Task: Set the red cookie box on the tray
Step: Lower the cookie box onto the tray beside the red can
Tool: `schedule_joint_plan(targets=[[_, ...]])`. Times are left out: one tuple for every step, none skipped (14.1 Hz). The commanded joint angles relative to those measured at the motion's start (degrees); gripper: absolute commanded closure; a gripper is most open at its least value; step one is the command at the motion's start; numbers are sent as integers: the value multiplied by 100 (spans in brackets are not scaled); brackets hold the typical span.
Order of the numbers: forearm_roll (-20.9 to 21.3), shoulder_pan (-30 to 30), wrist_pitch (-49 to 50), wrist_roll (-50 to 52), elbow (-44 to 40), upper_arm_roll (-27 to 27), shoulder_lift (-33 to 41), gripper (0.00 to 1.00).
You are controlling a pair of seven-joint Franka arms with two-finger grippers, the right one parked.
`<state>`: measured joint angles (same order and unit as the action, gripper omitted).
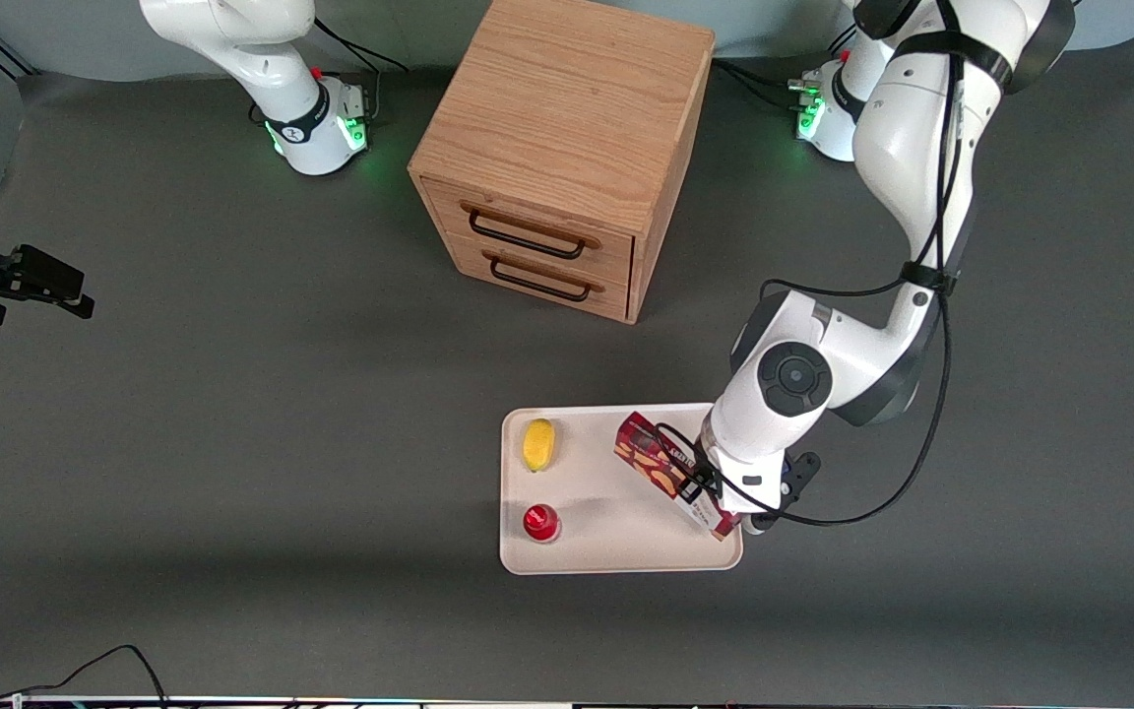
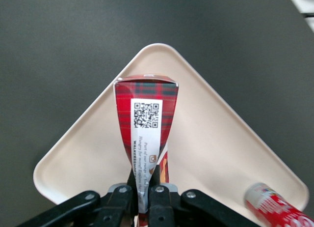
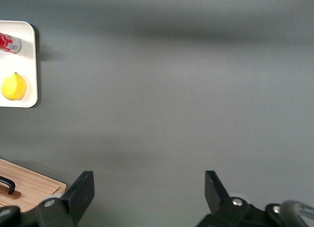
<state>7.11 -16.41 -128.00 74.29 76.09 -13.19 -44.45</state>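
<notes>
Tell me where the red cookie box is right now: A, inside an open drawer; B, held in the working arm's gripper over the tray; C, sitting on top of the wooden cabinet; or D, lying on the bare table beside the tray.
B: the gripper is shut on the red cookie box, which sits over the tray near its working-arm end, beside the lemon and the red-capped item.

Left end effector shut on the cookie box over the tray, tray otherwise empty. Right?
Not empty. The front view shows a lemon and a small red-capped item on the tray. The rest holds: the end effector is shut on the cookie box over the tray.
</notes>
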Motion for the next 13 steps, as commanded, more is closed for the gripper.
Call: schedule_joint_plan(targets=[[211,-160,-15,156,-50,62,-107,91],[221,-160,-15,148,-50,62,-134,91],[221,-160,-6,130,-50,62,-160,91],[229,-160,11,104,-50,62,-169,91],[256,-160,55,95,-50,62,-178,91],[308,-160,82,95,-50,62,-204,91],[335,-160,73,95,-50,62,-239,90],[335,-160,47,95,-50,70,-283,85],[344,-152,38,77,-50,79,-283,44],[352,-152,38,69,-50,79,-283,4],[405,-143,38,16,-50,79,-283,0],[405,-125,47,-10,-59,79,-266,0],[414,-108,81,-28,-68,88,-231,0]])
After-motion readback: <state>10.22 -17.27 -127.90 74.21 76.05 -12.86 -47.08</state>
